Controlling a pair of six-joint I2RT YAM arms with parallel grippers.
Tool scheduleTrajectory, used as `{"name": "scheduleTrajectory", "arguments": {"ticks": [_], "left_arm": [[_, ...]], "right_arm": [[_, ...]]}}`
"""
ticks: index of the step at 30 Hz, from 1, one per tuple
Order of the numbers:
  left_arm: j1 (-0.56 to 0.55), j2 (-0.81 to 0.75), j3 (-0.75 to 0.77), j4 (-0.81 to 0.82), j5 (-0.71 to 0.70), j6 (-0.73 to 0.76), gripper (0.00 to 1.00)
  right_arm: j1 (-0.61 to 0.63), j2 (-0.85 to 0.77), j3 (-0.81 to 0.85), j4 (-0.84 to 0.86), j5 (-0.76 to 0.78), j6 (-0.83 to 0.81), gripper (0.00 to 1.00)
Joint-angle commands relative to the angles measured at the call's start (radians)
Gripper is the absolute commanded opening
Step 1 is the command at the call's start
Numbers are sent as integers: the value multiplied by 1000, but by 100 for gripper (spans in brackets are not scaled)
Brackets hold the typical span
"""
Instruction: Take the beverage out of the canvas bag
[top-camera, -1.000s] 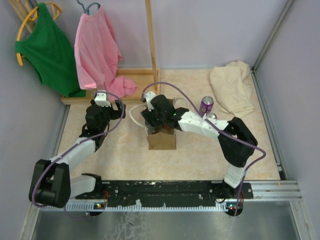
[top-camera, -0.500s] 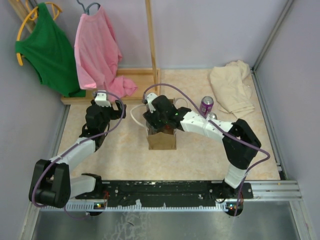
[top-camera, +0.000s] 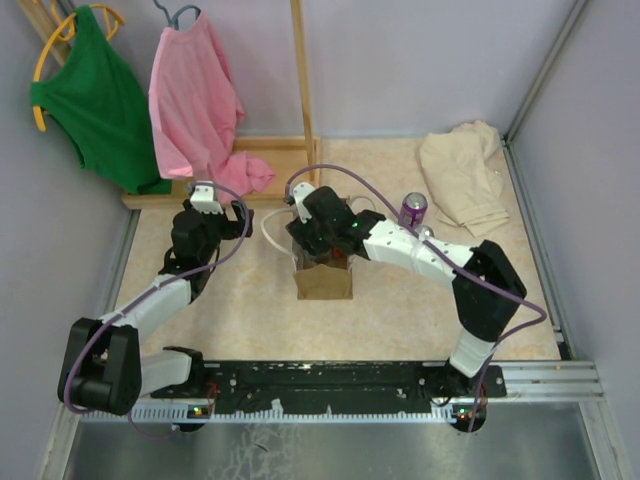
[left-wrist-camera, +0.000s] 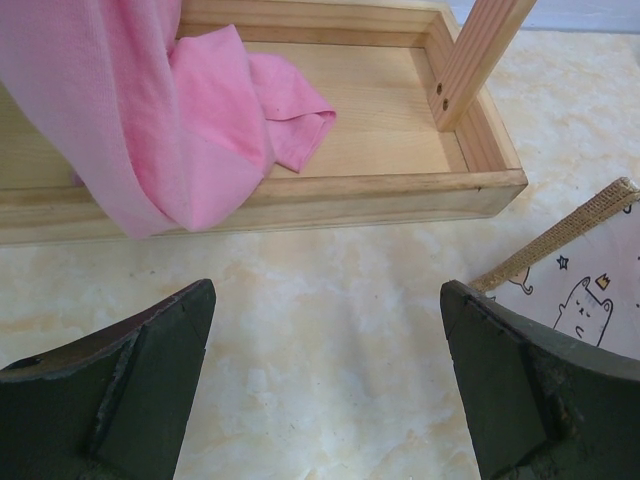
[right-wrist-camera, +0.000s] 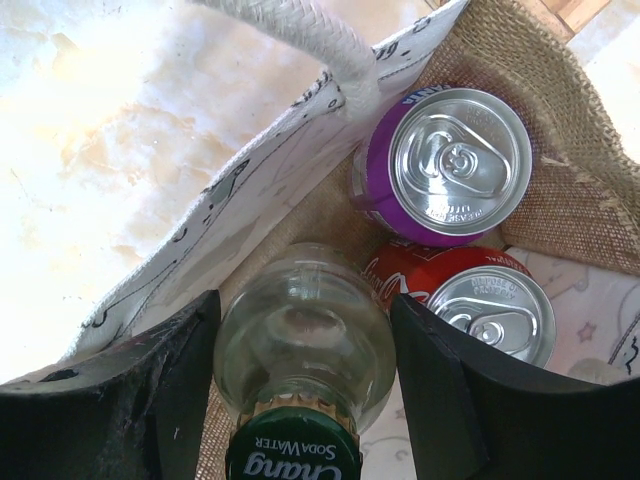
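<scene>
The canvas bag (top-camera: 323, 282) stands upright mid-table, its white rope handle (right-wrist-camera: 300, 30) loose on the left. In the right wrist view its burlap wall (right-wrist-camera: 560, 90) encloses a clear glass soda water bottle (right-wrist-camera: 300, 355) with a green cap, a purple can (right-wrist-camera: 450, 165) and a red can (right-wrist-camera: 485, 305). My right gripper (top-camera: 320, 250) reaches down into the bag, and in its wrist view this gripper (right-wrist-camera: 305, 300) has both fingers pressed on the bottle's shoulder. My left gripper (top-camera: 228, 215) is open and empty over the bare table left of the bag, as its wrist view (left-wrist-camera: 328, 290) shows.
A second purple can (top-camera: 412, 210) stands on the table right of the bag, near a pale beige cloth (top-camera: 462, 175). A wooden rack base (left-wrist-camera: 380, 110) with a pink shirt (left-wrist-camera: 180, 120) draped into it lies just beyond my left gripper. A green shirt (top-camera: 95, 95) hangs far left.
My right arm's elbow has swung outward to the right while its gripper stayed inside the bag. The left arm has not moved.
</scene>
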Motion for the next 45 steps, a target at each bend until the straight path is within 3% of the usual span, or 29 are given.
{"name": "scheduleTrajectory", "arguments": {"ticks": [1,14,32,45], "left_arm": [[-4,7,30,14,9,-3,100],[-6,3,23,14,12,-12,100],[-7,-2,16,19,14,-17,100],[-7,0,11,26,21,-21,100]], "right_arm": [[4,-113,68,131,12,-14,0],[4,-198,84,144,62,-5,0],[4,-110,428,-96,174,-37,0],[-3,-183,401,106,425,-170,0]]}}
